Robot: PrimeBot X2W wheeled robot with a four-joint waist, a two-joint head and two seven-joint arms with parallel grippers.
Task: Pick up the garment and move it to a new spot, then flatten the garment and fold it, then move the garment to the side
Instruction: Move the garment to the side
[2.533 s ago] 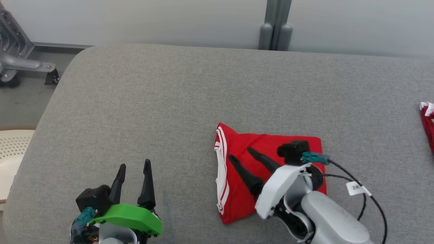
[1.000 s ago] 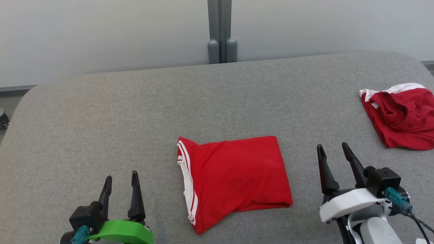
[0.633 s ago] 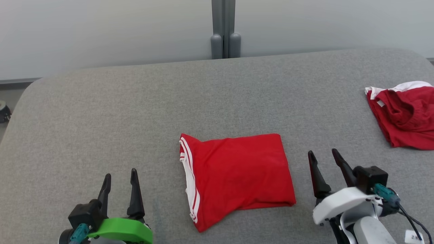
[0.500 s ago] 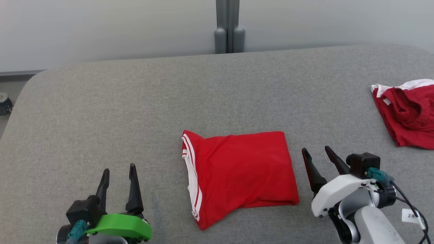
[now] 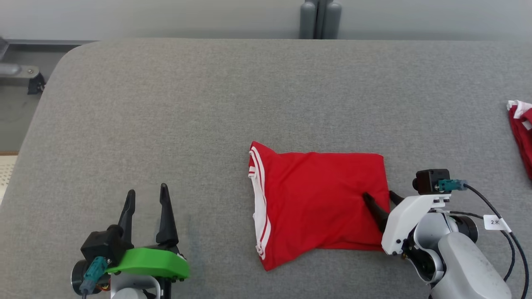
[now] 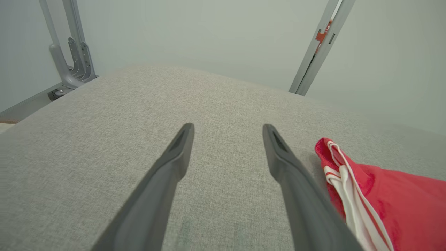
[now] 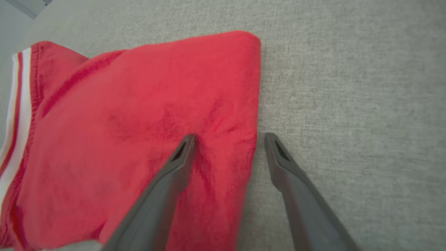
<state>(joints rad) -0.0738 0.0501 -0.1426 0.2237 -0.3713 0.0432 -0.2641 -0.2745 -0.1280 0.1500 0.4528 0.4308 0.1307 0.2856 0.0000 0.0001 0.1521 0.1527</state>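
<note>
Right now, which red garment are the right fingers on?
The folded red garment mid-surface, white stripes along its left edge: the right gripper has its fingers straddling its right edge. The other red garment lies apart at the far right.

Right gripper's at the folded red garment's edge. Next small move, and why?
Probably shut the right gripper: its jaws stand open astride the right edge of the folded red garment, one finger on the cloth, the other over the gray cushion. Pinching that edge would allow the move aside.
</note>
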